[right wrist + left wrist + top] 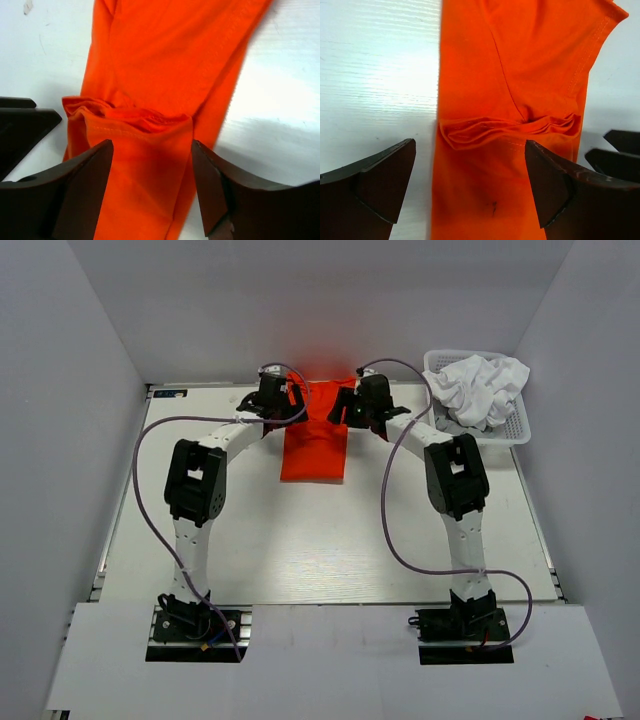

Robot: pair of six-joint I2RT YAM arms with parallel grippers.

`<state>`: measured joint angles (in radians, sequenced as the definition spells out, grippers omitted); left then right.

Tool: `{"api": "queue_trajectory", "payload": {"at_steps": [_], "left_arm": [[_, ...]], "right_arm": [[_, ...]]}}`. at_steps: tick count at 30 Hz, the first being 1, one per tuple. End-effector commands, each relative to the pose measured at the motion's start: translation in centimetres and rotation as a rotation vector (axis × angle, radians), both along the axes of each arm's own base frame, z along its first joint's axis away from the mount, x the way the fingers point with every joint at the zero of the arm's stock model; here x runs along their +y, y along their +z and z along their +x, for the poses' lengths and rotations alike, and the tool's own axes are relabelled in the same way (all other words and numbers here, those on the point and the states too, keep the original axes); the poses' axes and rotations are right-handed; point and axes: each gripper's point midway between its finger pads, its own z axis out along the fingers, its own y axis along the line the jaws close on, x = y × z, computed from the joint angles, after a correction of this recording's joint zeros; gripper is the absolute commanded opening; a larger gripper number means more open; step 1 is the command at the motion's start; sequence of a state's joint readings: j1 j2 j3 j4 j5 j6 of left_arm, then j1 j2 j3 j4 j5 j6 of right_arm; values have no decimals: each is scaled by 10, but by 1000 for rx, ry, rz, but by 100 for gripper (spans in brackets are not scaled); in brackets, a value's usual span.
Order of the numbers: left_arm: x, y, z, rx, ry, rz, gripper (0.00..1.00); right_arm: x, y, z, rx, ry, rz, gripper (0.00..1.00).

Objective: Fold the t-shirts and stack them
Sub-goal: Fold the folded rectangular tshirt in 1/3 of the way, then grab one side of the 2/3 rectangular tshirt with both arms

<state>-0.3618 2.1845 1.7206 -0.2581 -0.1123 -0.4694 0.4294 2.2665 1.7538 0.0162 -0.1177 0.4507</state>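
The plain bright orange-red cloth t-shirt point(315, 445) lies flat on the white counter point(300, 550). It is narrowed to a long strip whose long axis runs from the middle of the far edge straight back toward the near edge. Both arms reach to about its middle. The left gripper point(470, 147) stands over the strip's left side and the right gripper point(152, 145) over its right side, close enough that each wrist view shows the other's dark fingers beside the cloth.

Both sets of jaws are spread wide and clamp nothing. Orange cloth lies between each pair, bunched into a small crosswise ridge just ahead of the fingertips.

The rest of the strip extends from the grippers toward the far and near edges. Any end-over-end fold would therefore need one end pinched and carried along that axis, with the two arms placed evenly and neither nearer than the other.

The crumpled white t-shirts point(485, 385) wait in the white plastic lattice basket point(520, 432) at the far right corner, well apart from the strip.
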Motion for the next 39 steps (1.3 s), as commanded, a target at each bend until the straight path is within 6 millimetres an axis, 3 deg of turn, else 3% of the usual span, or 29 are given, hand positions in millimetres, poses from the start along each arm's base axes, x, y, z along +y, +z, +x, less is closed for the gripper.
{"api": "queue_trajectory", "payload": {"at_steps": [1,3,5,6,7,8,9,10,12,14,15,17,21,24,31,34,35,38,39], "left_arm": [[3,36,-11,-25,-32,-5,100],[9,36,-34,1,-35,-10,100],[14,34,-52,18,-43,-12,100],[19,17,-71,66,-50,-1,100],[17,29,-83,53,-54,-14,100],[16,24,-95,68,-64,-8,100],[21,4,-116,118,-80,-5,100],[20,11,-124,106,-95,-24,100],[19,-9,-149,160,-118,-61,100],[21,-17,-159,180,-84,-93,100],[27,-29,-164,193,-77,-97,100],[27,-31,-164,190,-78,-98,100],[31,-35,-148,156,-51,-41,100],[24,-40,-145,168,-91,-45,91],[17,-71,-156,221,-132,-48,69],[10,-73,-153,223,-153,-68,50],[8,-76,-154,239,-161,-72,40],[7,-79,-156,248,-176,-71,18],[6,-75,-151,235,-177,-75,0]], "right_arm": [[1,48,-15,-74,17,67,72],[-4,54,-31,-53,18,82,75],[-9,42,-57,-11,40,58,89],[-9,37,-67,10,58,63,90],[-9,25,-81,44,77,65,90],[-9,24,-97,61,96,66,90],[-9,21,-105,73,102,66,90],[-11,13,-117,97,111,55,90],[-14,-2,-138,141,122,40,90],[-12,-4,-145,147,119,53,90],[-14,-15,-151,168,117,48,90],[-14,-20,-152,181,106,50,90],[-12,-32,-147,202,111,30,90],[-11,-33,-144,201,104,34,88],[-6,-48,-153,240,140,57,71],[-2,-49,-152,245,150,67,57],[-2,-51,-151,246,153,69,35],[-1,-47,-149,233,150,75,8],[-2,-45,-146,216,152,67,4]]}}
